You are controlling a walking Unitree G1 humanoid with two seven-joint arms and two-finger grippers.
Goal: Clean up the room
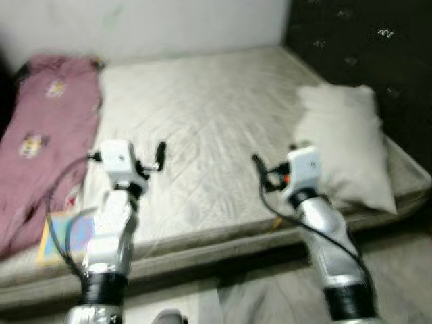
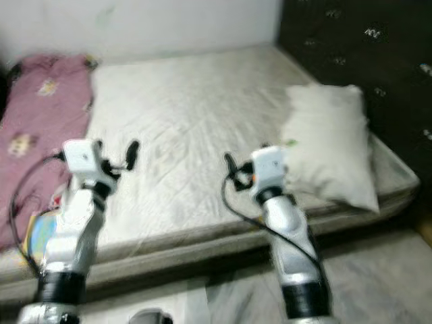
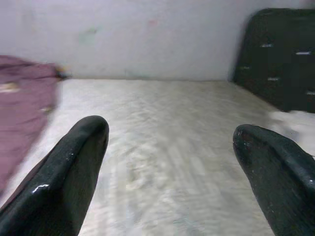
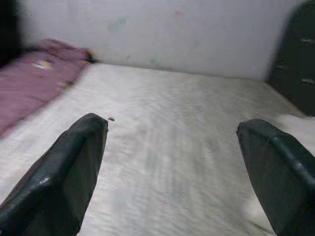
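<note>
Robot stands at the long edge of the bed [image 1: 202, 128], both arms raised over the mattress, nothing held.

Left to right:
- Pink blanket [image 1: 40, 148]: lies along the bed's side, out beyond the left pincer [image 1: 160, 154], well apart from it. Just below that arm, near the mattress edge, a flat colourful thing [image 1: 64, 236], maybe a book.
- Left pincer: spread wide, empty, hovering above bare sheet.
- Right pincer [image 1: 258, 162]: spread wide too, empty, over the middle of the mattress.
- Pillow [image 1: 347, 145]: just beyond the right pincer's outer side, lying askew with one corner hanging past the bed edge.

Step in hand, as judged: picking what to tidy first. The pillow is nearest the right pincer; a good grasp would take a corner or pinch a fold of cloth, since the body is too fat and soft to span. The blanket would want both pincers on one hem.

Hard to make out: all views are motion-blurred. The colourful thing is part-hidden by the left arm and cable. The headboard [image 1: 358, 47] is dark and cut off. The floor is plainly visible.
</note>
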